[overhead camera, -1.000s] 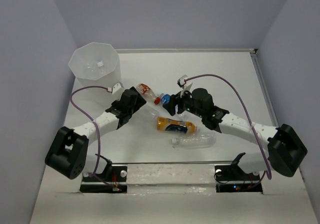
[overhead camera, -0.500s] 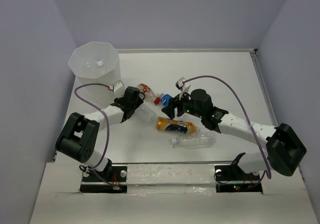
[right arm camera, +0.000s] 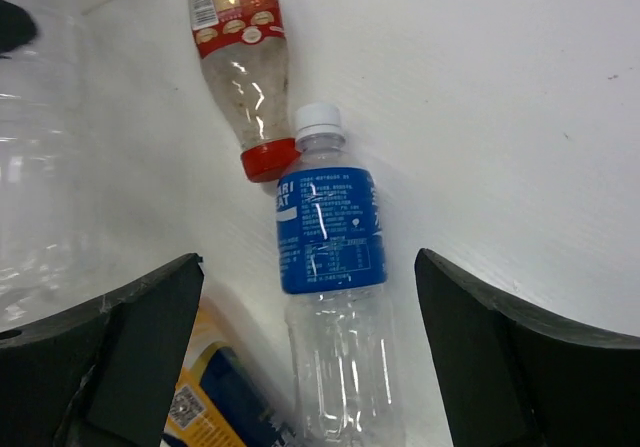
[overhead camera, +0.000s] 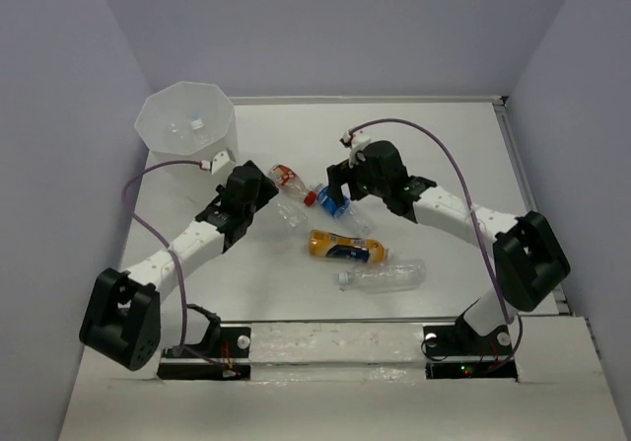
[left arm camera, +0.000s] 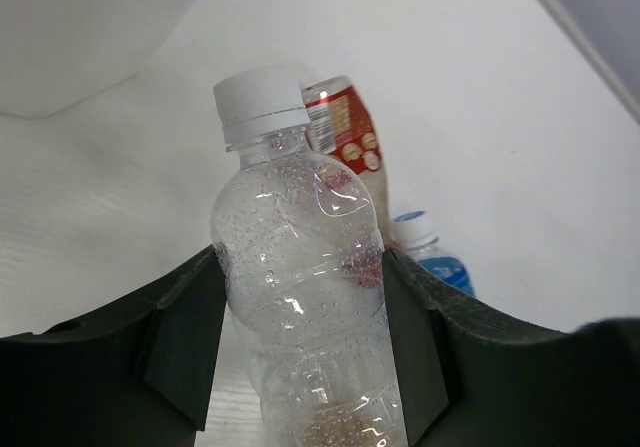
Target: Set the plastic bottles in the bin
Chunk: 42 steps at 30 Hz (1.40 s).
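I see my left gripper (left arm camera: 300, 342) clamping a clear white-capped bottle (left arm camera: 295, 267); my right gripper (right arm camera: 320, 357) gapes over the blue-labelled bottle (right arm camera: 330, 232), print unreadable.

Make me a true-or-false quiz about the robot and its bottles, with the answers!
1. The left gripper grips a clear bottle with a white cap. True.
2. The right gripper holds the blue-labelled bottle. False: it is open, with its fingers wide apart on either side of the bottle.
3. The red-labelled bottle stands upright. False: it lies on its side on the table.
4. The bin stands at the table's far left corner. True.
5. The orange bottle is in the bin. False: it lies on the table.
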### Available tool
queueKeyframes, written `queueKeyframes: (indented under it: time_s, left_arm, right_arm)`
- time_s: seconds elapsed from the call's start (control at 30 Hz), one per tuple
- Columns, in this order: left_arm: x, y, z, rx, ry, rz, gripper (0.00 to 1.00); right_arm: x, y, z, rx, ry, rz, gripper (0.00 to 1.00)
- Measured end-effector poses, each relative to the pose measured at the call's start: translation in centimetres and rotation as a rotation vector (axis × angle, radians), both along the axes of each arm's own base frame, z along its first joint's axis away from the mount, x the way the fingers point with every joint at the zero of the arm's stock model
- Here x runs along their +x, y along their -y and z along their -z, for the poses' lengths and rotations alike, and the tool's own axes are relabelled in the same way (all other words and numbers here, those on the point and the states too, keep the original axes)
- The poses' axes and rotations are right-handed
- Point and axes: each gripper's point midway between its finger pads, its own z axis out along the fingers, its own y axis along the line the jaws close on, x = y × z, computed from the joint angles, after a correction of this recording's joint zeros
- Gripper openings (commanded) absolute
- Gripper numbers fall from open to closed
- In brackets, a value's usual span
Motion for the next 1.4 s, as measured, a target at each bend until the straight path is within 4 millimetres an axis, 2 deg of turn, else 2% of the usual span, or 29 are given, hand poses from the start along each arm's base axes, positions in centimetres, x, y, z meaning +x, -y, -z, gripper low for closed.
queueKeyframes:
  time_s: [0.1,0.2,0.47,0.53,0.63,0.7,0.83,0.93,1.0,1.13,1.23,1.27,1.3,1.4]
  left_arm:
    - [-0.5,-0.2,-4.1,-0.032,0.097,0.019,0.42]
    - [-0.9,-0.5,-8.9,-0.055,0.203,0.028,0.42]
    - [-0.2,-1.8,-25.2,-0.079,0.52,-0.008,0.41]
    - [0.0,-3.0,-29.7,-0.053,0.603,-0.053,0.41]
    - [0.6,-5.6,-34.8,0.017,0.676,-0.146,0.41]
    - [1.1,-7.8,-36.7,0.067,0.696,-0.212,0.41]
    - [2.4,-13.3,-37.5,0.225,0.654,-0.372,0.41]
    - [3.4,-16.2,-36.4,0.345,0.584,-0.47,0.41]
    - [4.3,-17.1,-35.3,0.421,0.53,-0.502,0.42]
    - [6.2,-18.4,-32.0,0.582,0.395,-0.544,0.44]
    - [6.5,-19.3,-30.0,0.68,0.319,-0.564,0.49]
    - [6.5,-19.5,-29.5,0.704,0.299,-0.569,0.52]
    - [6.3,-19.8,-29.1,0.729,0.282,-0.579,0.67]
    - [6.1,-20.3,-29.1,0.763,0.269,-0.606,0.97]
  right_arm:
    - [1.0,0.1,1.4,-0.08,-0.042,-0.017,0.92]
    - [1.0,-0.3,3.2,-0.15,-0.091,-0.062,0.92]
    - [0.8,-0.6,6.6,-0.255,-0.186,-0.136,0.93]
    - [1.0,-0.7,7.3,-0.274,-0.201,-0.145,0.92]
    - [1.1,-0.9,8.4,-0.298,-0.224,-0.16,0.91]
    - [1.3,-0.9,9.1,-0.311,-0.237,-0.165,0.89]
    - [1.7,-0.8,10.3,-0.335,-0.255,-0.166,0.86]
    - [1.9,-0.5,10.7,-0.349,-0.26,-0.165,0.81]
    - [2.0,-0.2,10.7,-0.355,-0.261,-0.161,0.77]
    - [2.6,0.3,10.6,-0.362,-0.255,-0.144,0.65]
    - [2.9,0.6,10.5,-0.362,-0.254,-0.135,0.58]
    - [2.9,0.6,10.5,-0.362,-0.253,-0.134,0.56]
    - [3.0,0.7,10.5,-0.364,-0.251,-0.13,0.53]
    - [3.3,1.1,10.3,-0.372,-0.245,-0.112,0.51]
